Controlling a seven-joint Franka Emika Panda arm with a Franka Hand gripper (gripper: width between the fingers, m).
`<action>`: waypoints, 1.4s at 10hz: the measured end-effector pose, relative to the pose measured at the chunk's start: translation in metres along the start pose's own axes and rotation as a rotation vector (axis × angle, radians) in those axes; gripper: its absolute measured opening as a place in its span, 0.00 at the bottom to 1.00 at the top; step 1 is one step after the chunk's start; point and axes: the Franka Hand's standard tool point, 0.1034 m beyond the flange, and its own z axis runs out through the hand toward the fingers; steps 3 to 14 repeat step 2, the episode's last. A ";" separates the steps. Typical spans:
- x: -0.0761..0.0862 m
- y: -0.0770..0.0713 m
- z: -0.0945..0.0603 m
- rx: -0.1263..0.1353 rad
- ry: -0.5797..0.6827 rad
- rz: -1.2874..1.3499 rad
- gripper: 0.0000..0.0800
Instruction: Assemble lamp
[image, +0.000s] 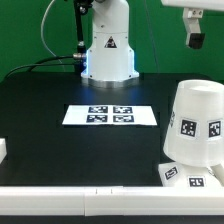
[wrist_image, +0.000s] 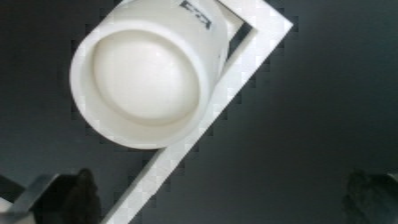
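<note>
Exterior view: gripper (image: 195, 40), raised, jaws spread wide, holding nothing. Directly below it, well apart: shade (image: 193, 122), wide end down over the stepped base (image: 187, 175), on the black table (image: 60, 145). Farther off, flat on the table: marker board (image: 110, 115).

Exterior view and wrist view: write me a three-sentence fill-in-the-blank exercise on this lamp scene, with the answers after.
1. The shade sits on the square ____.
2. The gripper hangs above the shade with its jaws ____.
3. The marker board carries ____ tags.

Missing words: base; open; four
</note>
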 end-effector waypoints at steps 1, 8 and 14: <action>0.000 0.000 0.000 0.000 0.000 0.000 0.87; 0.000 0.000 0.000 -0.001 0.000 0.000 0.87; 0.000 0.000 0.000 -0.001 0.000 0.000 0.87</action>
